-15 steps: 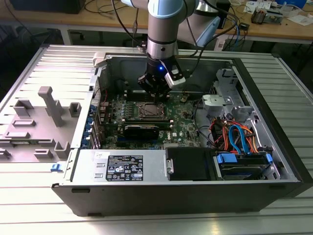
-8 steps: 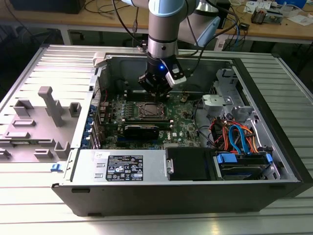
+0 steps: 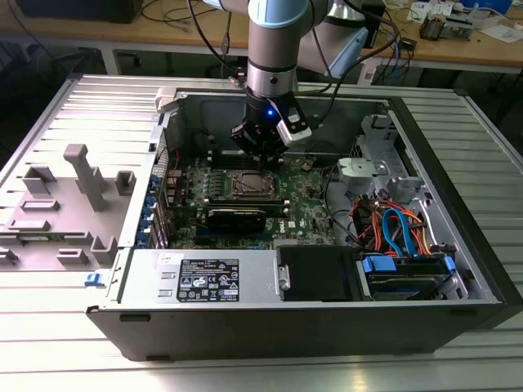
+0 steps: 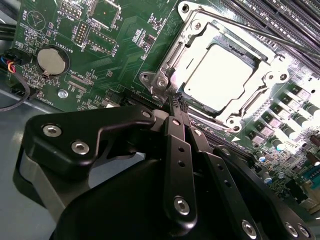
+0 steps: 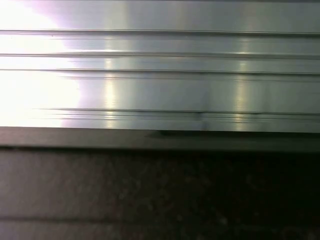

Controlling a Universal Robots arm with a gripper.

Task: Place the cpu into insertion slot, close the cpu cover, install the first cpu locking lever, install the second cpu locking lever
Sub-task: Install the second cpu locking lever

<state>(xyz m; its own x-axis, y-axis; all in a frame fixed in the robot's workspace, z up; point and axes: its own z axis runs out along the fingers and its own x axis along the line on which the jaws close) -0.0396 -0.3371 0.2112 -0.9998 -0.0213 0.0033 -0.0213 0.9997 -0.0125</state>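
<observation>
Hovering black two-finger gripper point(image 4: 176, 101) at corner of square metal-rimmed insertion slot point(image 4: 220, 75) on green motherboard point(image 4: 125, 35), inside open grey computer case point(image 3: 458, 269).
Fingertips pressed together, gripping nothing. Small flat silvery cpu point(image 4: 217, 75) seated in slot, thin silvery frame cpu cover point(image 4: 196, 37) down around it; slot lies just beyond fingertips.

Claw point(image 4: 176, 102) downward — fingers pressed together

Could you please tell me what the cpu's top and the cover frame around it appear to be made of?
The small square silvery cpu looks like smooth bare metal: its flat top reflects light as an even white sheen. The thin silvery square cpu cover looks like stamped sheet metal, probably steel, with bright glinting edges and pressed bends.
</observation>
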